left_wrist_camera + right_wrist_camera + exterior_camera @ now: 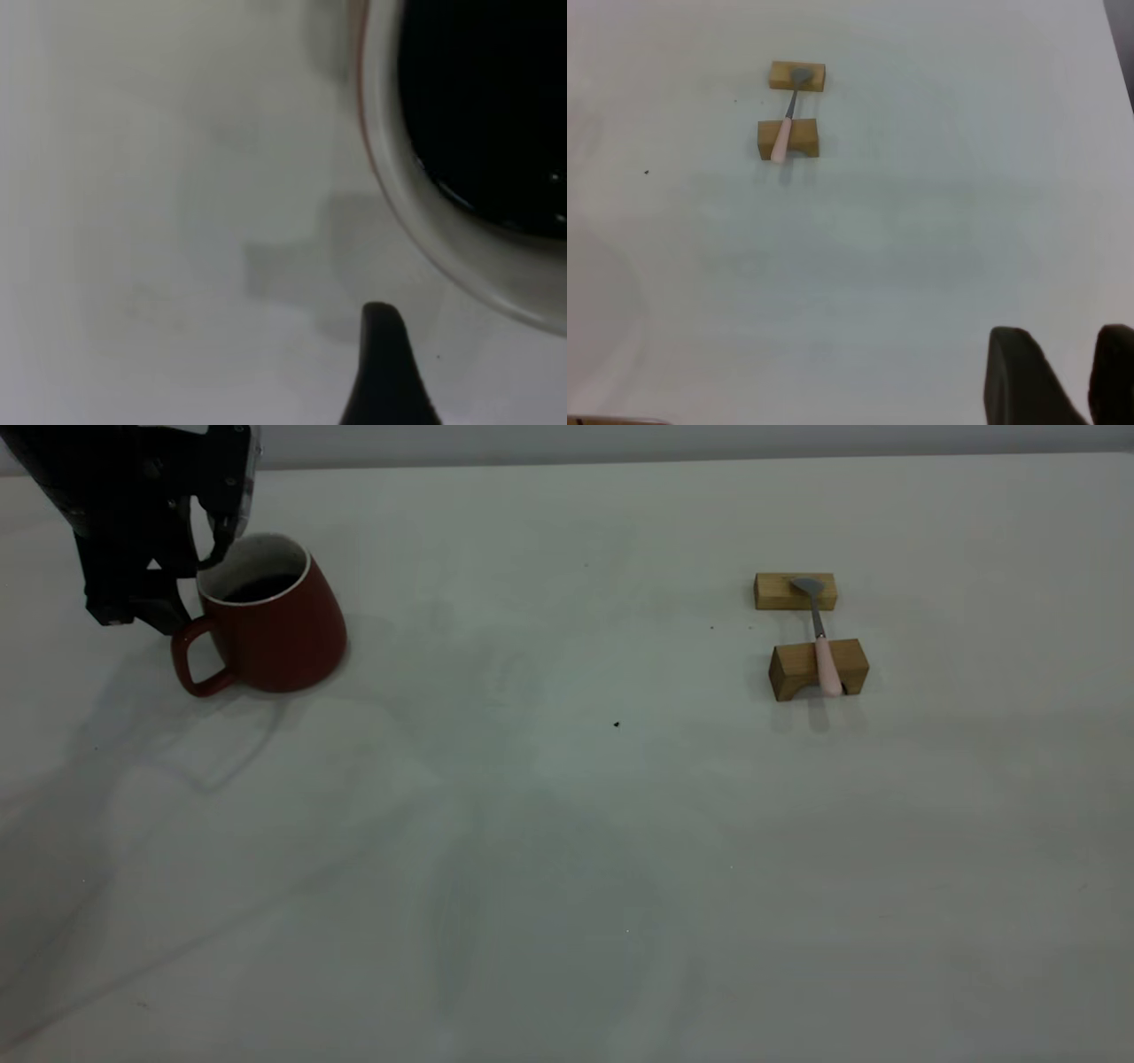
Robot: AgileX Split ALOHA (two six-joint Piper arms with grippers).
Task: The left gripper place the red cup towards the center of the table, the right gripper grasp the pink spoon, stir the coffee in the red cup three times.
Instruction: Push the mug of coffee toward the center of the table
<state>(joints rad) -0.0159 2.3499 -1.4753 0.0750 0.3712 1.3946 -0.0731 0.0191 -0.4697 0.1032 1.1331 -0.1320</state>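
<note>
The red cup (276, 631) stands at the table's (567, 824) far left, its handle (197, 657) turned toward the front left. Dark coffee (260, 588) shows inside it, and the coffee (496, 106) also fills the cup's white inside in the left wrist view. My left gripper (199, 567) hangs open at the cup's rim on the handle side; one finger (383, 354) shows just outside the rim (390, 177), the other is out of view. The pink spoon (824, 646) lies across two wooden blocks far to the right. My right gripper (1067, 341) is partly open, well away from the spoon (784, 133).
The spoon's bowl rests on the farther wooden block (795, 591) and its handle on the nearer arched block (802, 669). A small dark speck (617, 724) lies near the table's middle. The table's far edge meets a grey wall (620, 441).
</note>
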